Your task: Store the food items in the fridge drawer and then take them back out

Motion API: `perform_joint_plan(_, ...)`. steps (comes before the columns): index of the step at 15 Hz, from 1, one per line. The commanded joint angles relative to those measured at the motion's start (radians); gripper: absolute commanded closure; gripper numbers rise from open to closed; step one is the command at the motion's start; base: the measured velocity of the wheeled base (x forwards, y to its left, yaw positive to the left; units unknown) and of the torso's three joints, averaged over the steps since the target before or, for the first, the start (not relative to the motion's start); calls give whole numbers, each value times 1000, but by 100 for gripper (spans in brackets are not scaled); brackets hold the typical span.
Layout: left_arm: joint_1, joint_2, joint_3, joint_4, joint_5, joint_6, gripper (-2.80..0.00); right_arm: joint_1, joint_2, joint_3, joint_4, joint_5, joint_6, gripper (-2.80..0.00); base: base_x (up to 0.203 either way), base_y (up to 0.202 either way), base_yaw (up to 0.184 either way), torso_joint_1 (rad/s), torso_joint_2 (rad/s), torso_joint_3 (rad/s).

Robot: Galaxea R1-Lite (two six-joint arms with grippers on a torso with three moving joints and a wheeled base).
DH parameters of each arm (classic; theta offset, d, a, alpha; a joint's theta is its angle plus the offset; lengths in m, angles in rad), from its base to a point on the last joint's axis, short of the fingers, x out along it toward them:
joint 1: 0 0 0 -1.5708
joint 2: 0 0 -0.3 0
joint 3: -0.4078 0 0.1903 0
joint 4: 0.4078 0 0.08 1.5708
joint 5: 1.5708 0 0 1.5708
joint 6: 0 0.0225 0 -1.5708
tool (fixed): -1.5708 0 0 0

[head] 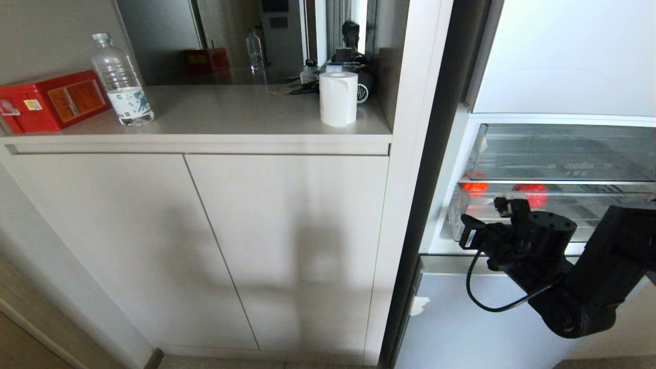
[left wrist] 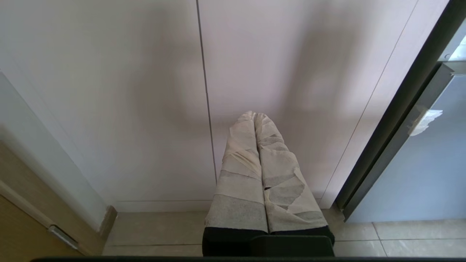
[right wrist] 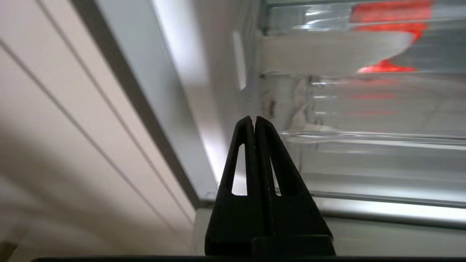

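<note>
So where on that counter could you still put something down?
The widest bare stretch of the counter lies between the water bottle and the toilet roll. The left end is taken by the red box; the back right corner behind the roll is cluttered with dark items.

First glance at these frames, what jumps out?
Two red food items glow through the clear fridge drawer at the right, inside the open pale-blue fridge. The black right pincer, shut and empty, sits just in front of that drawer. On the beige counter to the left stand a red box, a water bottle and a white paper roll.
</note>
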State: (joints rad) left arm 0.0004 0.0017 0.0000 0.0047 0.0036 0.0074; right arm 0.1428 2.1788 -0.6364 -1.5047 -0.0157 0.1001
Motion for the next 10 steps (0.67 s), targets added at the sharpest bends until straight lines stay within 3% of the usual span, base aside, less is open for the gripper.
perform_joint_plan(1, 1, 1, 0, 0, 1, -1, 0, -2, -80, 84, -16, -3, 1, 0, 0, 0, 0, 0, 0, 0)
perform_joint_plan(6, 1, 0, 0, 0, -1, 0, 0, 2, -166, 230, -15, 0, 8, 0, 0, 0, 0, 0, 0, 0)
perform_joint_plan(10, 1, 1, 0, 0, 0, 0, 0, -8, -314, 223, 43, -3, 22, 0, 0, 0, 0, 0, 0, 0)
